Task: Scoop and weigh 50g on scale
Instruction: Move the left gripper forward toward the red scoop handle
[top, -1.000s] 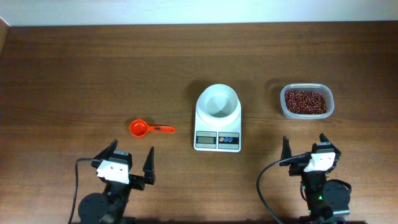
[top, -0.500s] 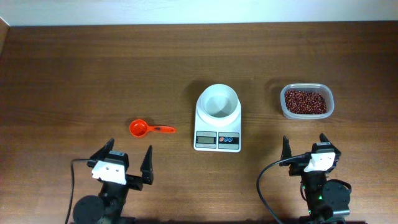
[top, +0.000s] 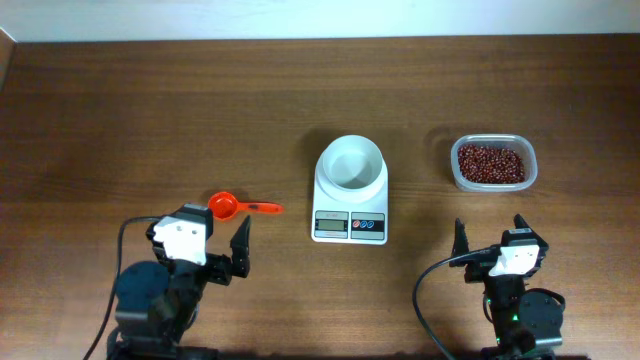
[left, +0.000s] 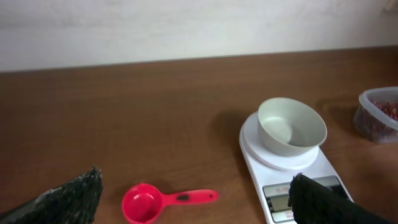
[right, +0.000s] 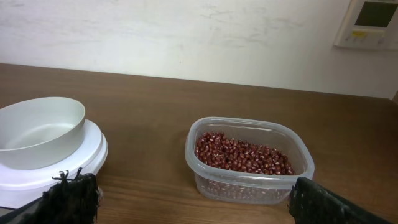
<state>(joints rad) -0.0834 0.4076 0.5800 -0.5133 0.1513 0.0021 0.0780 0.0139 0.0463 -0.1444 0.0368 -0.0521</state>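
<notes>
Nearest the robot, the left gripper (top: 203, 232) hangs high over the near part of the table (top: 120, 120), its fingers (left: 74, 198) spread wide and holding nothing. The right gripper (top: 490, 226) sits at the same near edge, well to the right, also wide open and empty, with a black cable (top: 425, 290) looping beside its arm.

Just beyond the left gripper lies an orange scoop (top: 240, 207). Its long axis runs across the table, cup to the left and handle pointing right toward the scale (top: 350, 200).

The scale stands near the middle of the table, between the two arms and a little farther out. Its long axis runs near to far: the grey display (top: 330, 225) and the red and blue buttons (top: 369, 225) face the robot, and the round white bowl (top: 350, 163) sits at the far end, looking empty. Bare wood separates it from the scoop on its left.

To the right, in line with the bowl and directly beyond the right gripper, a clear plastic tub (top: 530, 170) holds red beans (top: 490, 162), apart from the scale.

Beyond these the wood lies open to the far edge, where a pale wall (top: 300, 18) begins, and broad open room stretches left of the scoop
</notes>
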